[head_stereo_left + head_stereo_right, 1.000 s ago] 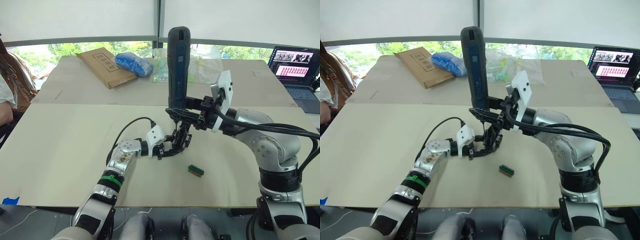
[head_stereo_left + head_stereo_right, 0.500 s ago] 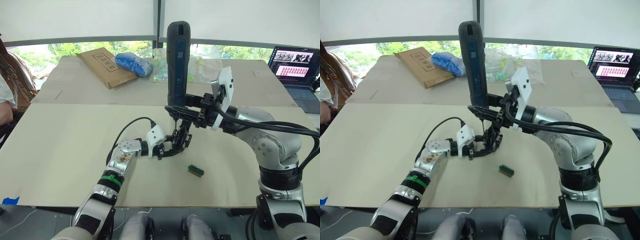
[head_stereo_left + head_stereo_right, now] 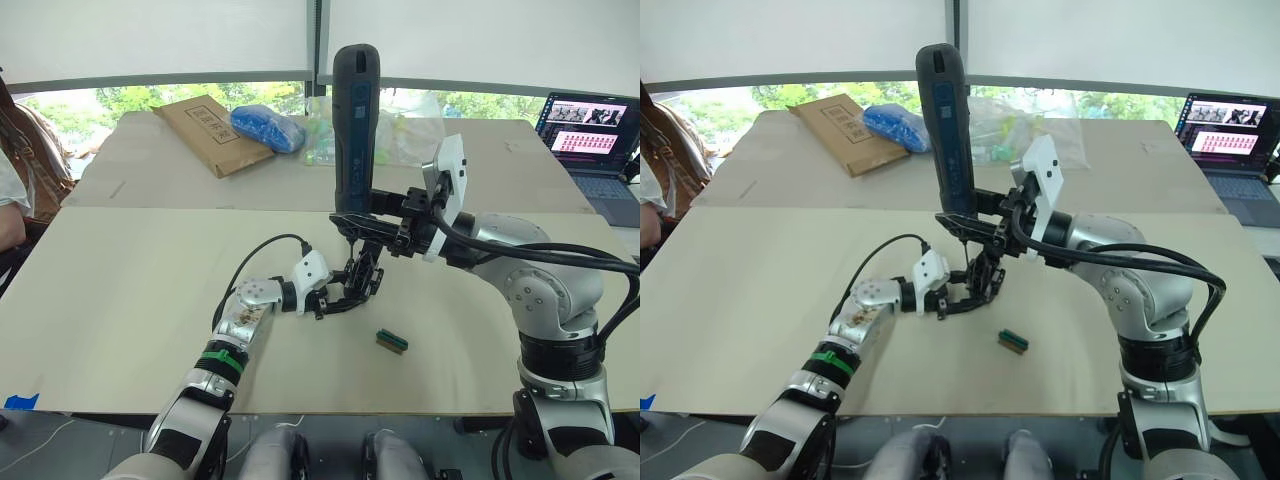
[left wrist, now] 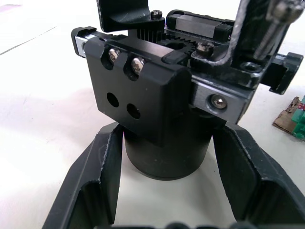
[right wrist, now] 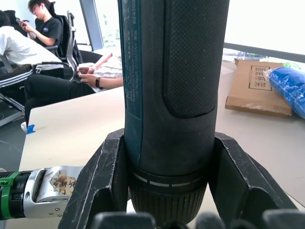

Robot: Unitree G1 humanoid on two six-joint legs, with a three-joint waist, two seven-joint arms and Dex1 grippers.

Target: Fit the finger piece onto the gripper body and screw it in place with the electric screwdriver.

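Far left edge: a seated person [image 3: 12, 170], partly in frame, beside the table [image 3: 120, 300].

Back left of the table: flat cardboard box [image 3: 205, 132], closed, contents not visible. Just right of it a blue bag [image 3: 268, 127], touching or nearly touching the box corner. Further right, clear plastic bags [image 3: 410, 130]; what they hold cannot be made out.

Centre: left gripper [image 3: 330, 297] lies low on the table, its two black fingers [image 4: 100, 181] closed on either side of the round base of the gripper body [image 3: 360, 280], clamping it. The gripper body stands upright on the table; in the left wrist view its black block with two screws and two empty holes faces the camera. Finger piece cannot be picked out apart from the assembly.

Directly above it: the electric screwdriver [image 3: 354, 125], held near vertical, rounded end up, thin bit pointing down at the top of the gripper body. Whether the bit touches cannot be told. Right gripper [image 3: 385, 225] grips the screwdriver near its lower collar, fingers [image 5: 107, 186] pressed to both sides of the barrel.

Right of the gripper body, near but apart: small green block [image 3: 391, 341] lying on the table.

Far right: open laptop [image 3: 590, 150], screen lit.
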